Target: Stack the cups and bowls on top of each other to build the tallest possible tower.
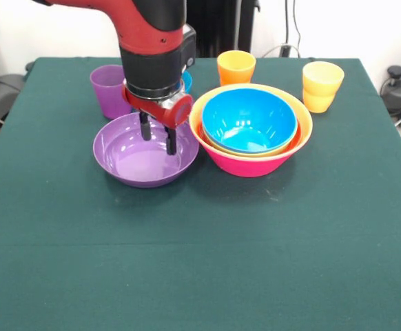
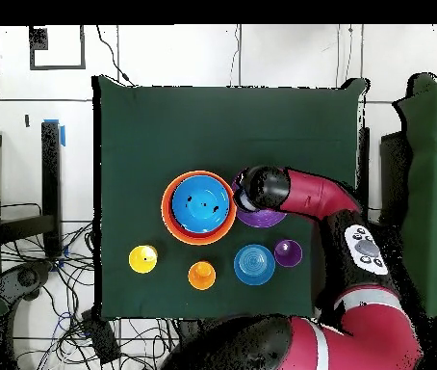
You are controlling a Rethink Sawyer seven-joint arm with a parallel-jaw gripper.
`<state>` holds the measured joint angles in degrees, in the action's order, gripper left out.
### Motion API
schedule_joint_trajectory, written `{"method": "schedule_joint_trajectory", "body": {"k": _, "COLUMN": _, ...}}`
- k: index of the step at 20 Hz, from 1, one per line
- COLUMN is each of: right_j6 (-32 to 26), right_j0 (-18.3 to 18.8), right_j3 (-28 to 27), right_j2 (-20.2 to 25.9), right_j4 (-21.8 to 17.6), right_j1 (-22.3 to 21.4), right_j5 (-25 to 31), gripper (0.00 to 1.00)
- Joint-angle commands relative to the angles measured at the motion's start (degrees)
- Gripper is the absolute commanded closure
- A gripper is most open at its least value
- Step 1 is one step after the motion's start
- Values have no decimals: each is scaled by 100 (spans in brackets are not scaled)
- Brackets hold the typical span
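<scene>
The gripper [image 1: 158, 136] hangs over the purple bowl [image 1: 145, 152], its two black fingers [image 1: 170, 141] a little apart and pointing down into the far part of the bowl; they hold nothing, and I cannot tell if the tips touch the bowl. At 3 o'clock from this bowl, touching it, stands the tower [image 1: 251, 131]: the pink bowl [image 1: 249, 163] outside, an orange bowl [image 1: 304, 127] in it, a blue bowl [image 1: 249, 120] on top, empty. At 11 o'clock stands the purple cup [image 1: 107, 89]. The orange cup [image 1: 235, 67] is at 1 o'clock, the yellow cup [image 1: 322, 85] at 2 o'clock. A small blue bowl [image 2: 254, 264] shows in the overhead view.
</scene>
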<state>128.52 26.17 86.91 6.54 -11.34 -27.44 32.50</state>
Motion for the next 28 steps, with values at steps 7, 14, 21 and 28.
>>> {"method": "schedule_joint_trajectory", "body": {"k": 7, "right_j6": -725, "right_j0": 9, "right_j3": -695, "right_j2": 638, "right_j4": -187, "right_j1": 120, "right_j5": 765, "gripper": 0}}
{"method": "schedule_joint_trajectory", "body": {"k": 14, "right_j6": -743, "right_j0": -64, "right_j3": -1248, "right_j2": 643, "right_j4": -193, "right_j1": 489, "right_j5": 993, "gripper": 0}}
{"method": "schedule_joint_trajectory", "body": {"k": 21, "right_j6": -582, "right_j0": -277, "right_j3": -1751, "right_j2": 525, "right_j4": -159, "right_j1": 624, "right_j5": 1459, "gripper": 0}}
{"method": "schedule_joint_trajectory", "body": {"k": 28, "right_j6": -363, "right_j0": -378, "right_j3": -1725, "right_j2": 457, "right_j4": -150, "right_j1": 656, "right_j5": 1303, "gripper": 0}}
